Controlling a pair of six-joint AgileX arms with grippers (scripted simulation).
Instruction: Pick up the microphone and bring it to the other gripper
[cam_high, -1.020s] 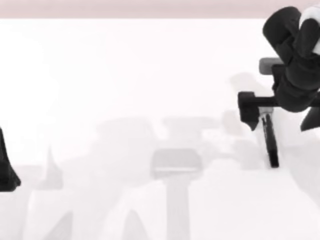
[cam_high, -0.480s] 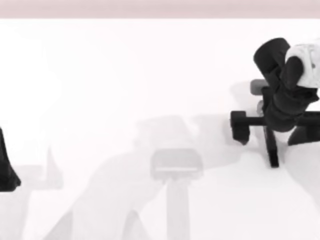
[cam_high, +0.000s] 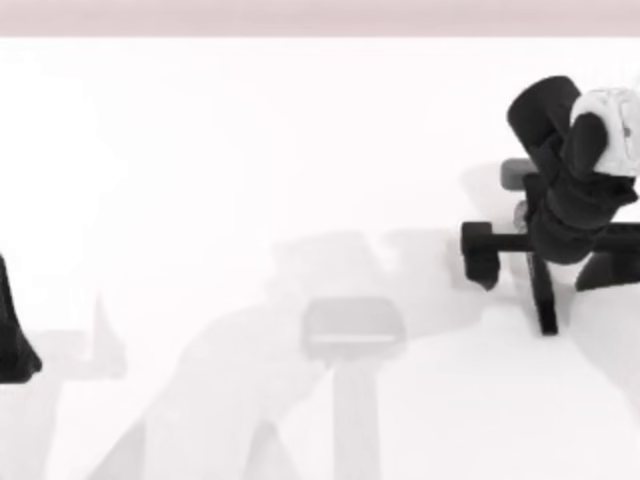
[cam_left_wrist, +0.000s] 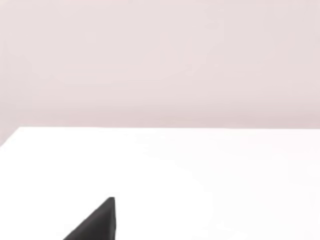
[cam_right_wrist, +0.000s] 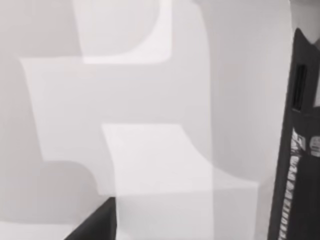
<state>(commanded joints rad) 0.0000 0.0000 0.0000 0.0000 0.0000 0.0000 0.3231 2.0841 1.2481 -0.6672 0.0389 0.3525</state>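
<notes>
Our right gripper (cam_high: 545, 250) is down over the microphone (cam_high: 543, 295) at the table's (cam_high: 250, 150) right side, towards the middle between far and near. The microphone lies flat, its black handle running nearward to a tip just past the gripper. The grey head end sits under the arm, only a sliver showing at its far edge.

Fingers: one dark finger (cam_high: 480, 255) stands well left of the handle, a second dark part shows right of it, so we read them as spread apart, straddling the handle and not yet clamped. The right wrist view shows the handle (cam_right_wrist: 295, 165) along one edge of frame and a fingertip (cam_right_wrist: 97, 222) far from it, which fits.

Risks, as we judge them:
- The handle tapers and looks smooth; a grip near the thin end could let it slide or pivot on lifting.
- Closing off-centre could push it across the table instead of pinching it.
- A tilted hold would make the handover awkward.

Our left gripper (cam_high: 15, 340) is parked at the near left edge, mostly cut off; we cannot tell its fingers. Whether the right fingertips touch the table is hidden by the arm.
</notes>
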